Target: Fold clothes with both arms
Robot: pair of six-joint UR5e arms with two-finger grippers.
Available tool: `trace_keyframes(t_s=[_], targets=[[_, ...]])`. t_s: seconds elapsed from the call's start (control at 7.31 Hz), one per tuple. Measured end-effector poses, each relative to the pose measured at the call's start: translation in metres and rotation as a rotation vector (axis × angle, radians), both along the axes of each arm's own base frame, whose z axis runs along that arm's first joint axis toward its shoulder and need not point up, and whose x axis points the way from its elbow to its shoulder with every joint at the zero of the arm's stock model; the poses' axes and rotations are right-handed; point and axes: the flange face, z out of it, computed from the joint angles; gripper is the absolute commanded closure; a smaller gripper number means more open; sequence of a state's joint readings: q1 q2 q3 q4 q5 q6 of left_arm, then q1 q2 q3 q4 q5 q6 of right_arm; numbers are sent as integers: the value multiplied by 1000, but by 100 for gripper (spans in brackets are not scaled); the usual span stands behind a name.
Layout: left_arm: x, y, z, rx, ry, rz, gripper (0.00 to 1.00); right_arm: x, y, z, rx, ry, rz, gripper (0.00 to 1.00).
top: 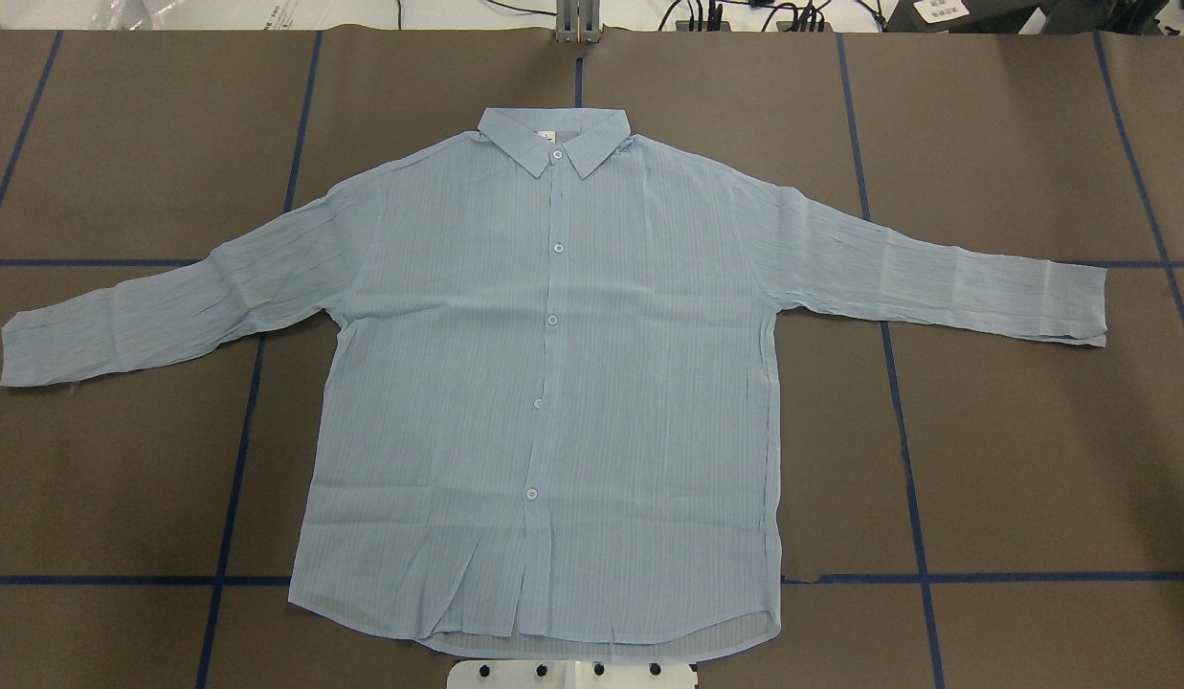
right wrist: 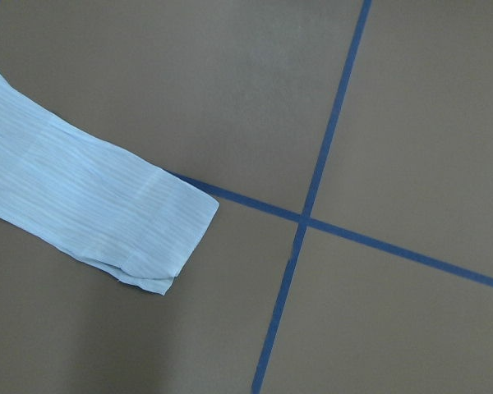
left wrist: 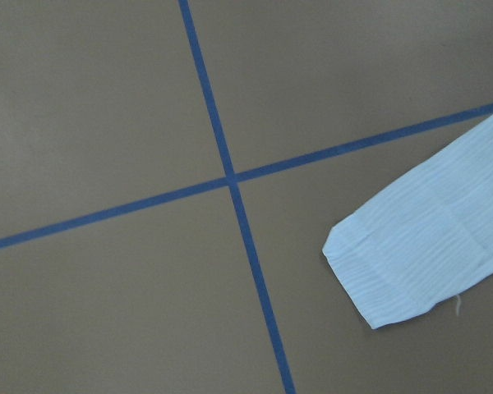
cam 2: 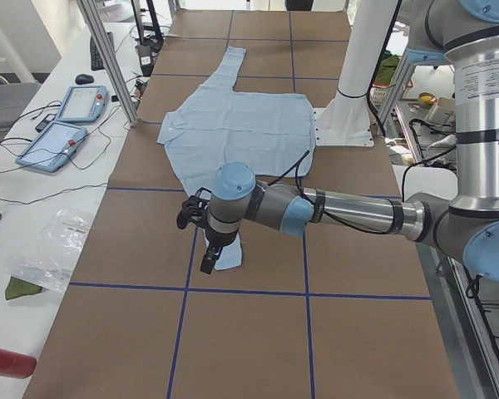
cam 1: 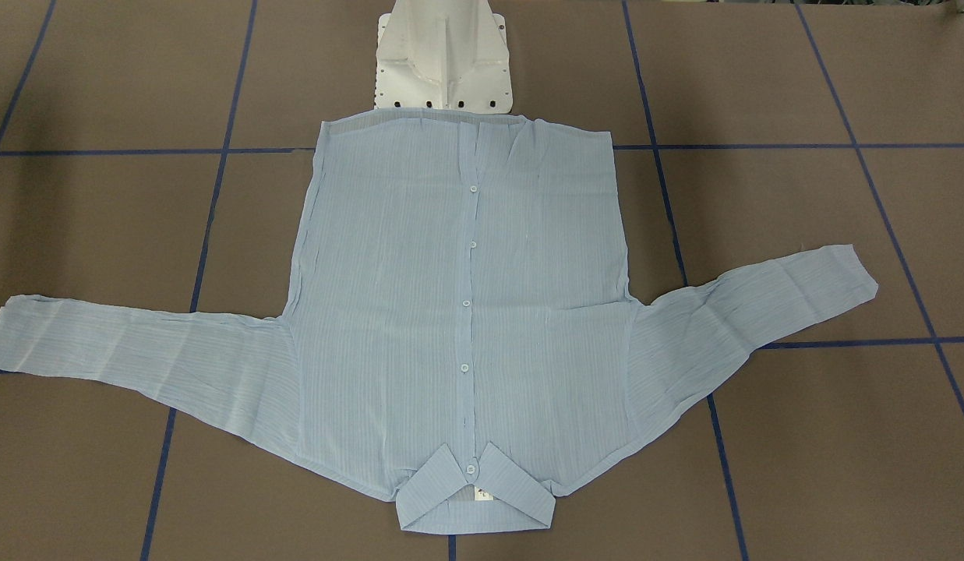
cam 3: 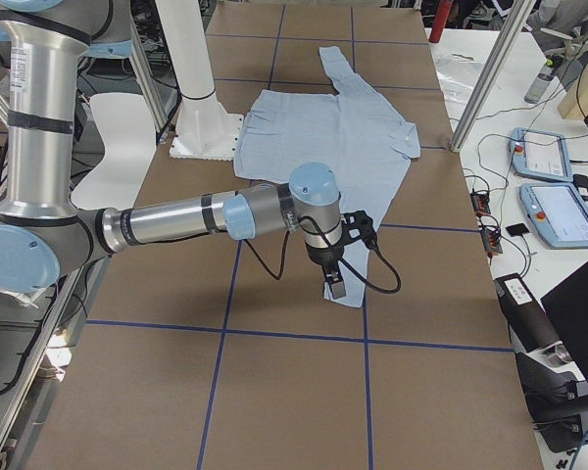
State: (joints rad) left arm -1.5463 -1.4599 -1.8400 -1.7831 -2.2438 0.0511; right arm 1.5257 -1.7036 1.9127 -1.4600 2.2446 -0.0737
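Nearest the robot's base (cam 1: 443,54), we see the hem (top: 601,636) of the shirt (top: 649,383) lying just in front of it, touching or slightly overlapping its edge. From there the body runs away from us, flat and face up on the counter (top: 1032,459), buttoned down the middle with its buttons (top: 553,319) in a line. Farther out the left sleeve (top: 170,306) and right sleeve (top: 936,277) are spread wide to either side across the tape lines (top: 898,383). The left arm (cam 2: 341,212) reaches out low, with the left gripper (cam 2: 208,262) hanging above the left cuff (left wrist: 403,271). The right arm (cam 3: 176,223) mirrors it, with the right gripper (cam 3: 335,291) over the right cuff (right wrist: 156,238). Only the side views show either gripper, so we cannot tell whether the fingers are apart or together. Neither seems to hold cloth, as both cuffs lie flat on the counter in the wrist views. Farthest away sits the collar (top: 553,139), pointing at the counter's far edge. As we judge it, nothing is folded yet — the shirt is merely laid out smooth. Everything remains: each sleeve has to come in over the body, then the body must be doubled hem to collar — and both arms look poised to start at the cuffs.
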Motion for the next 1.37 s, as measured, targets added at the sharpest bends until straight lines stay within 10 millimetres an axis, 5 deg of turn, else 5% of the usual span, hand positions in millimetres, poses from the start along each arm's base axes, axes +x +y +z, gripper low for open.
trace_keyframes(t_s=[0.27, 0.55, 0.96, 1.37], targets=[[-5, -31, -45, 147, -23, -21, 0, -1, -9, 2, 47, -6, -1, 0], [-8, -38, -59, 251, -28, -29, 0, -15, -26, 8, 65, -18, -8, 0], [-8, -36, -57, 265, -26, -28, 0, -75, -61, 66, 42, -115, 83, 0], [-8, -36, -55, 263, -26, -25, 0, -136, -72, 99, 46, -228, 139, 7]])
